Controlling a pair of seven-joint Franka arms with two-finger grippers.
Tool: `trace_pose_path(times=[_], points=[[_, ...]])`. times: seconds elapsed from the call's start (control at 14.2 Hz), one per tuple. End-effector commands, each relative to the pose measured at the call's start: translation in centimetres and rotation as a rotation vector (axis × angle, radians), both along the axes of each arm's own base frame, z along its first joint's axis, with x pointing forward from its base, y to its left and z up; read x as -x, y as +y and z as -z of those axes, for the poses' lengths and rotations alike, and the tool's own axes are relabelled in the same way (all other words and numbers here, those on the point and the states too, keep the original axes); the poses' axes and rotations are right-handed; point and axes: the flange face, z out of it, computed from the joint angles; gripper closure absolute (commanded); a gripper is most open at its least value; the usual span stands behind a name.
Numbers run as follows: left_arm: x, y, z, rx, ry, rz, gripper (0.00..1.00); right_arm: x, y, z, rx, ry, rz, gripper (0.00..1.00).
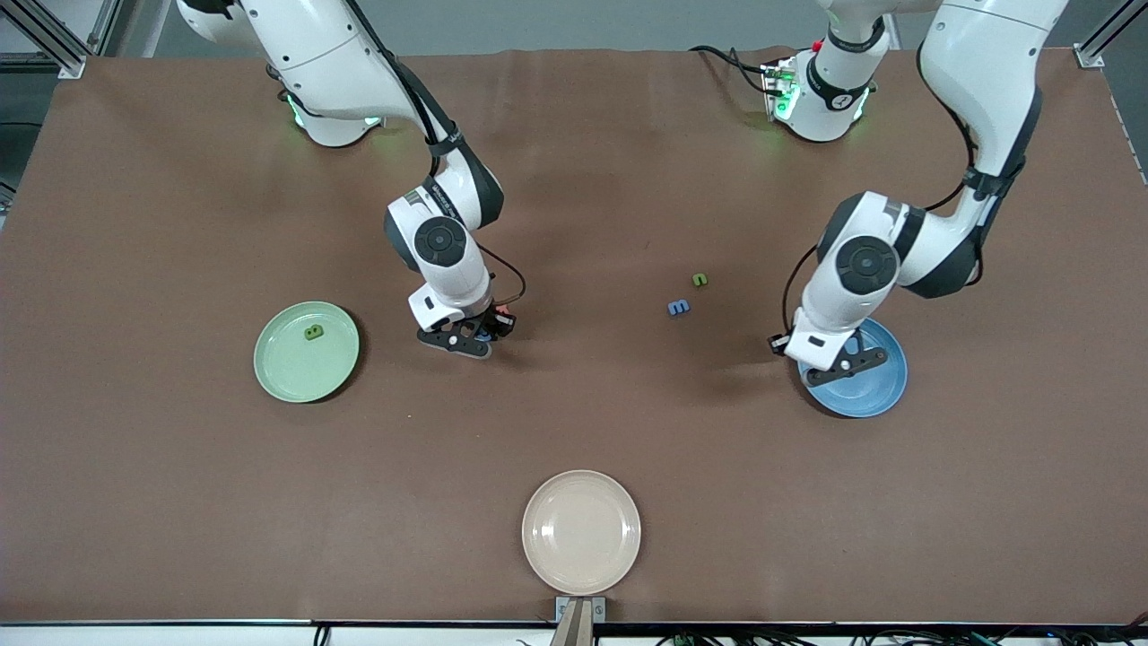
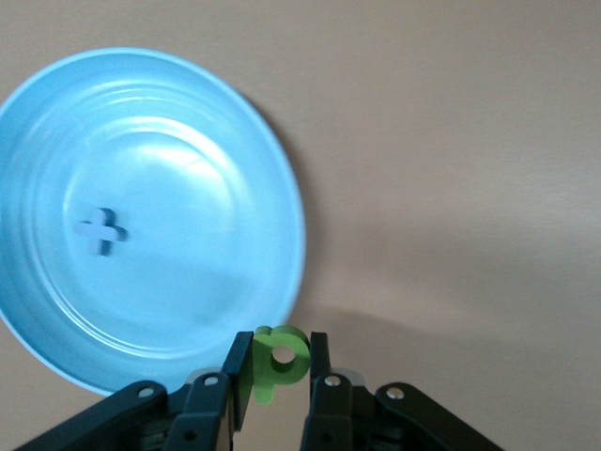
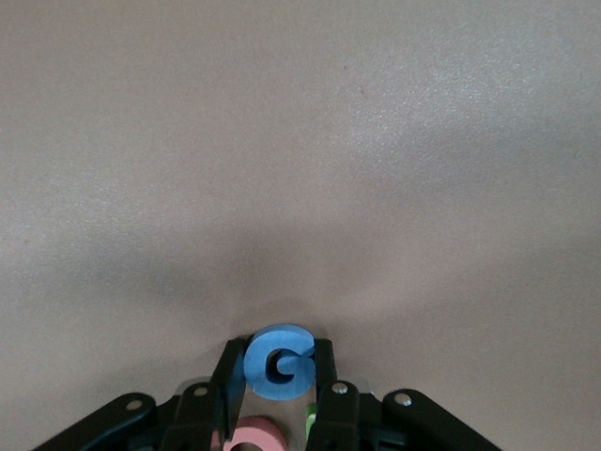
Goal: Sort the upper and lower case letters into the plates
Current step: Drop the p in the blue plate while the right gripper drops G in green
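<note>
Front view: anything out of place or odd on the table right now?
Nothing stands out. The green plate, blue plate and beige plate lie flat; two loose letters sit on the cloth between the arms.

The right gripper (image 1: 473, 339) sits low on the table (image 1: 574, 422) near the pale green plate (image 1: 306, 351), which holds one green letter (image 1: 313, 333). The left gripper (image 1: 839, 362) is over the blue plate (image 1: 856, 371).

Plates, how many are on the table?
3. The pale green plate lies toward the right arm's end, the blue plate toward the left arm's end, partly under the left gripper, and the cream plate nearest the front camera.
</note>
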Motion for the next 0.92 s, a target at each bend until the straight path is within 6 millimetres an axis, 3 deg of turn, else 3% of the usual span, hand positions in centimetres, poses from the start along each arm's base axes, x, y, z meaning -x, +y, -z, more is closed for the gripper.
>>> trace_pose_path(times=[0.0, 0.14, 0.28, 0.49, 0.64, 0.85], points=[[1.4, 3.4, 0.6, -0.029, -0.017, 0.076, 0.89, -0.4, -0.5, 0.1, 0.007, 0.004, 0.019, 0.95], [1.5, 4.7, 1.2, -0.030, -0.016, 0.095, 0.89, -0.9, -1.7, -0.7, 0.031, 0.023, 0.015, 0.98], [1.5, 6.7, 1.9, -0.028, 0.001, 0.110, 0.89, -2.1, -4.0, -3.2, 0.052, 0.063, -0.036, 0.99], [1.5, 8.1, 2.9, -0.024, 0.003, 0.130, 0.89, -4.1, -9.6, -6.9, 0.055, 0.096, -0.094, 0.99], [1.5, 9.0, 4.1, -0.022, -0.007, 0.143, 0.88, -4.5, -14.0, -8.0, 0.048, 0.105, -0.134, 0.99], [1.8, 9.0, 5.0, -0.018, 0.005, 0.149, 0.87, -4.5, -19.1, -8.8, 0.038, 0.111, -0.197, 0.99]])
